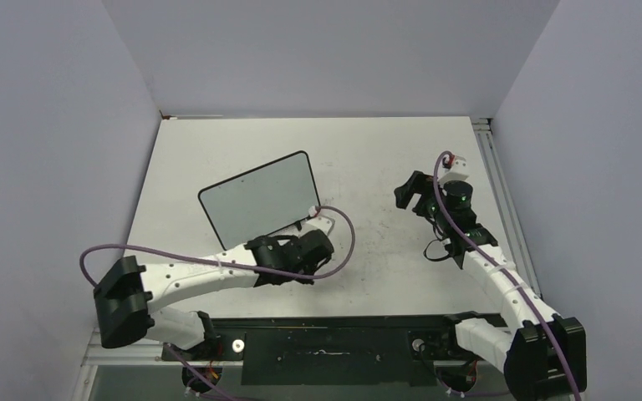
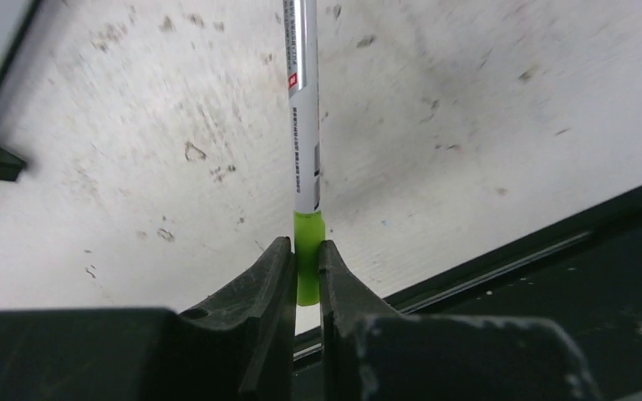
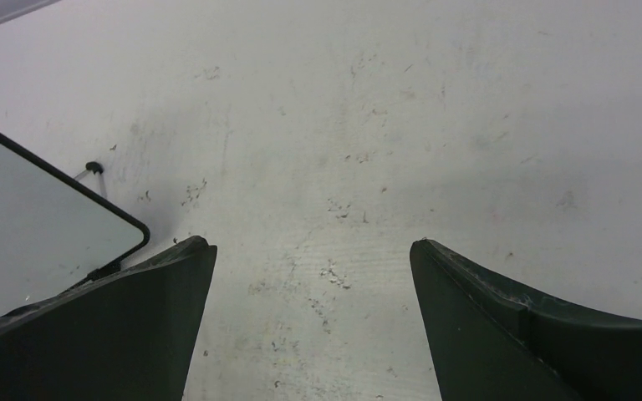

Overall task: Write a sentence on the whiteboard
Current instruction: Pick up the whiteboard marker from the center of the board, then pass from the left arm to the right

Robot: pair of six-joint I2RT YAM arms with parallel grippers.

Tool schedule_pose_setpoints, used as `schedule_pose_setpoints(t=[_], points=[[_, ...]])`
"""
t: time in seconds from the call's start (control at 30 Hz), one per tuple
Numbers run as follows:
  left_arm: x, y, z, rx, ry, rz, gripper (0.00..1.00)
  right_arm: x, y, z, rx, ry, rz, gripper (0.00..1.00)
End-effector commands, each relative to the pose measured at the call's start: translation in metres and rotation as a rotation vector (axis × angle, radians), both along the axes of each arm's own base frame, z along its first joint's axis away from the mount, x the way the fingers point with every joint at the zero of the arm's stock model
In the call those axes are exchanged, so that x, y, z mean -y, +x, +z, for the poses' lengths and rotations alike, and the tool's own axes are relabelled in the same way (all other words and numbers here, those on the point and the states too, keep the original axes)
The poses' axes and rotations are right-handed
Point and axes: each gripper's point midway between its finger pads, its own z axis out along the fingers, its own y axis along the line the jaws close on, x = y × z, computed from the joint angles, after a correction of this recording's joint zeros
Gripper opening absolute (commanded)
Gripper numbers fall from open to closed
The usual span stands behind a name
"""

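Grip detail comes only from the left wrist view: the left gripper (image 2: 305,251) is pinched tight on the green end of a marker (image 2: 304,125), whose silver barrel runs away across the scuffed table (image 1: 368,159). From above, that grip is hidden beneath the wrist, but most of the whiteboard (image 1: 259,200) shows, sitting askew left of centre, just beyond the left arm's wrist. The right gripper (image 3: 309,243) hangs over the tabletop well to the board's right, jaws spread wide and holding nothing. Its camera catches the board's rounded corner and one small black foot (image 3: 94,167).
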Motion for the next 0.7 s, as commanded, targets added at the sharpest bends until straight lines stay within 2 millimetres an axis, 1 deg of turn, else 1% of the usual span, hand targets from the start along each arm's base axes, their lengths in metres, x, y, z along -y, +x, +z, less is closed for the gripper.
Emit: schedule_pose_setpoints(t=[0.0,0.03,0.1,0.17,0.27,0.3,0.37,0.4,0.47,0.5,0.57,0.67], points=[[0.005,0.027,0.066,0.090,-0.142,-0.073,0.00,-0.037,0.005,0.027,0.048,0.061,0.193,0.90],[0.002,0.033,0.072,0.089,-0.162,-0.078,0.00,-0.044,0.003,0.025,0.035,0.068,0.229,0.90],[0.004,0.032,0.085,0.106,-0.198,-0.179,0.00,-0.060,-0.003,0.020,0.014,0.084,0.320,0.90],[0.007,0.029,0.091,0.128,-0.214,-0.275,0.00,-0.080,-0.010,0.016,-0.016,0.099,0.425,0.92],[0.014,0.019,0.094,0.142,-0.240,-0.421,0.00,-0.114,-0.025,0.015,-0.055,0.139,0.605,0.95],[0.016,0.017,0.092,0.153,-0.256,-0.453,0.00,-0.128,-0.033,0.017,-0.074,0.170,0.681,0.96],[0.018,0.012,0.091,0.169,-0.287,-0.497,0.00,-0.146,-0.046,0.021,-0.092,0.223,0.784,0.97],[0.019,0.011,0.090,0.178,-0.298,-0.513,0.00,-0.153,-0.053,0.024,-0.100,0.246,0.832,0.98],[0.017,0.009,0.087,0.194,-0.308,-0.535,0.00,-0.162,-0.064,0.026,-0.115,0.278,0.904,0.98],[0.016,0.008,0.086,0.198,-0.306,-0.545,0.00,-0.165,-0.069,0.026,-0.125,0.290,0.936,1.00],[0.016,0.004,0.083,0.192,-0.304,-0.570,0.00,-0.173,-0.083,0.025,-0.153,0.315,1.016,0.95],[0.017,-0.001,0.081,0.178,-0.308,-0.599,0.00,-0.191,-0.109,0.015,-0.235,0.307,1.128,0.92]])
